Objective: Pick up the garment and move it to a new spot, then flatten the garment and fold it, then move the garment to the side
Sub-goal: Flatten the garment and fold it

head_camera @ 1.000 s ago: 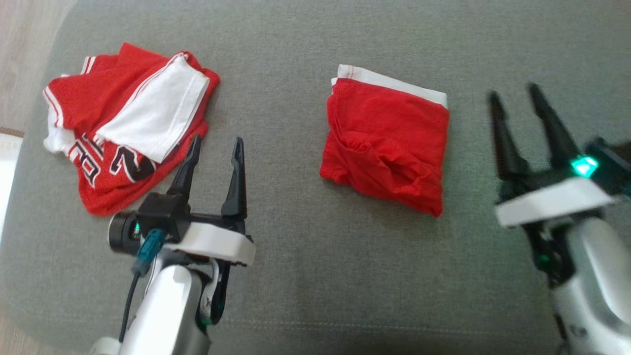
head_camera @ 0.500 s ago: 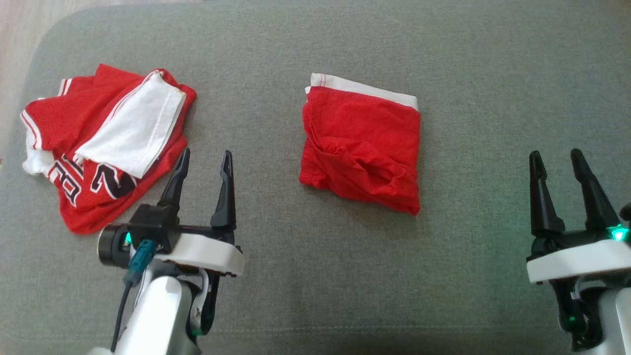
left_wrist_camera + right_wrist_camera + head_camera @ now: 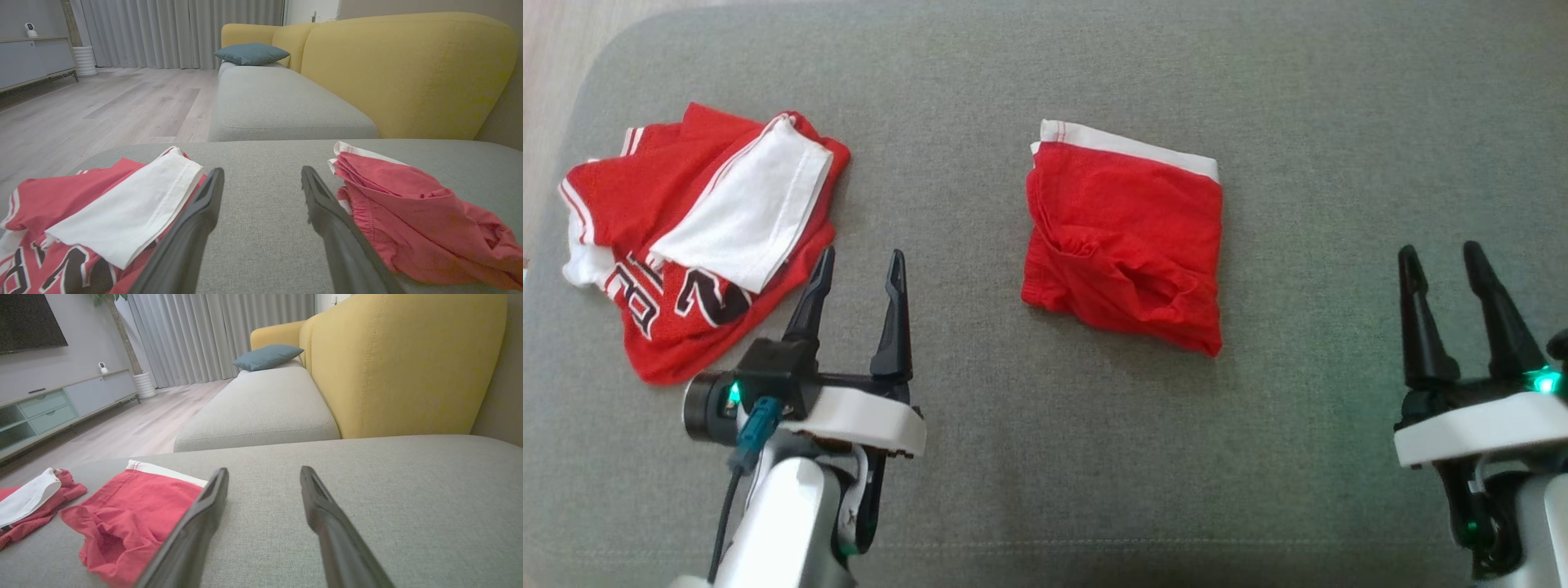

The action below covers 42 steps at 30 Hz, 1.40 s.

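Note:
A red garment (image 3: 1127, 245) with a white band along its far edge lies folded into a rough square in the middle of the grey cushion (image 3: 1045, 457). It also shows in the left wrist view (image 3: 408, 220) and the right wrist view (image 3: 135, 506). My left gripper (image 3: 862, 255) is open and empty, low and left of the garment, its fingers (image 3: 196, 228) over bare cushion. My right gripper (image 3: 1440, 249) is open and empty, well to the right of the garment and apart from it, fingers (image 3: 327, 522) over bare fabric.
A crumpled red and white jersey (image 3: 686, 245) with black numbers lies at the cushion's left end, just beyond my left fingertips. Wood floor (image 3: 556, 49) borders the left edge. A yellow sofa (image 3: 400, 69) with a blue pillow (image 3: 251, 53) stands beyond.
My right gripper has drawn back from beside the garment toward the cushion's near right. The head camera shifted a little. Garment, jersey and left gripper have stayed put.

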Tool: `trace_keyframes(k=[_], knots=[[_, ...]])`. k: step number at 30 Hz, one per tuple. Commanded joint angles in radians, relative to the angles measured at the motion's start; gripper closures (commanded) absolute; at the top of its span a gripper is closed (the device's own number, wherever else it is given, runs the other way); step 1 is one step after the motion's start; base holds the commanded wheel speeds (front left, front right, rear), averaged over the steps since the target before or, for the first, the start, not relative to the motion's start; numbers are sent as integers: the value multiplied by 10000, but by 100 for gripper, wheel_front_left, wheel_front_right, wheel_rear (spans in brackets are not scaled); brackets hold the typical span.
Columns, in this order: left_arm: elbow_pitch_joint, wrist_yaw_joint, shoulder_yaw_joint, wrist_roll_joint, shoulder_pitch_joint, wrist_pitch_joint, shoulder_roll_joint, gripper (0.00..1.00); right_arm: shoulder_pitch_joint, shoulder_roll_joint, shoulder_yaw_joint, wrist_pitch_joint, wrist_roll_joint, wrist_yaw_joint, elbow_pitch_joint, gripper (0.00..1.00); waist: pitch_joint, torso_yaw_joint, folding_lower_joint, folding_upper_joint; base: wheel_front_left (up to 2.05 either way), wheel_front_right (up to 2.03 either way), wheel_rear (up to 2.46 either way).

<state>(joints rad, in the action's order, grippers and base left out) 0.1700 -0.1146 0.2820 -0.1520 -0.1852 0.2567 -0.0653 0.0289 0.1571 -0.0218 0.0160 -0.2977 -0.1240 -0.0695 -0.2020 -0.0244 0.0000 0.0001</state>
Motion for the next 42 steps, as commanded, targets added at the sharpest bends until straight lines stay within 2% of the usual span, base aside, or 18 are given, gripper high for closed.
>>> trace_keyframes(k=[1,5,9,22,37,42], knots=[[-296,-25,-301,79,-244,51,-157,0,264,213,182,-82,59,-67,-295,100,-62,-51,0,-1,0,0,0],[-372,-4,-224,104,-427,51,-127,0,830,538,577,-194,-62,-67,207,100,-333,-199,0,-1,0,0,0],[-434,17,-77,129,-727,51,-58,0,2133,855,1936,-49,-401,-67,1522,100,-727,-476,0,-1,0,0,0],[-480,-7,140,107,-1092,51,67,0,4518,809,5347,686,-1614,-67,4833,100,-1096,-1042,0,-1,0,0,0],[-533,-20,82,80,-954,51,115,0,5324,922,8486,1102,-2665,-67,5842,100,-969,-1105,0,-1,0,0,0],[-439,-13,19,76,-789,51,121,0,5192,957,9045,1604,-2765,-67,5813,100,-669,-1058,0,-1,0,0,0]])
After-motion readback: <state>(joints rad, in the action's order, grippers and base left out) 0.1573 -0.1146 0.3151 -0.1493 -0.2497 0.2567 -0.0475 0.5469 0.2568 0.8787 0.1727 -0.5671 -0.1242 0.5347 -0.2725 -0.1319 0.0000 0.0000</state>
